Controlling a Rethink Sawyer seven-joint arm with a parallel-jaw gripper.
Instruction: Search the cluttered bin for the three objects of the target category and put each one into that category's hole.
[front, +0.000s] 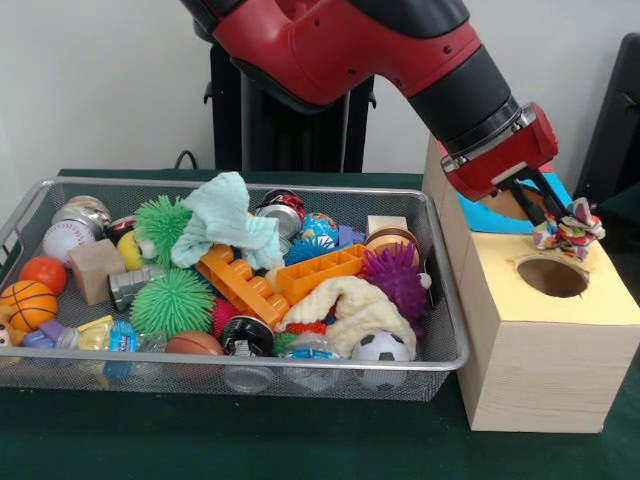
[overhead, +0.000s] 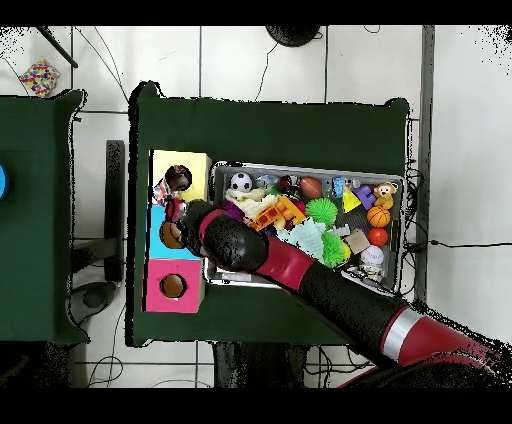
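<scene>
gripper (front: 562, 226) clamped on dotted cloth (front: 570, 231), suspended just above yellow box hole (front: 552, 276); release pending. mint cloth (front: 222, 222) and cream cloth (front: 350, 305) remain in wire bin (front: 448, 330).

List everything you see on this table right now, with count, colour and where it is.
wire basket: one, silver, on the green table, beside the boxes.
mint cloth: one, atop the clutter in the basket.
cream cloth: one, near the basket's front.
spiky balls: two green, one purple, in the basket.
soccer ball: one, black and white, at the basket's front.
yellow-topped box: one, pale wood, round hole on top.
dotted cloth: one, multicoloured, just above the hole.
gripper: one, shut on the dotted cloth.
</scene>
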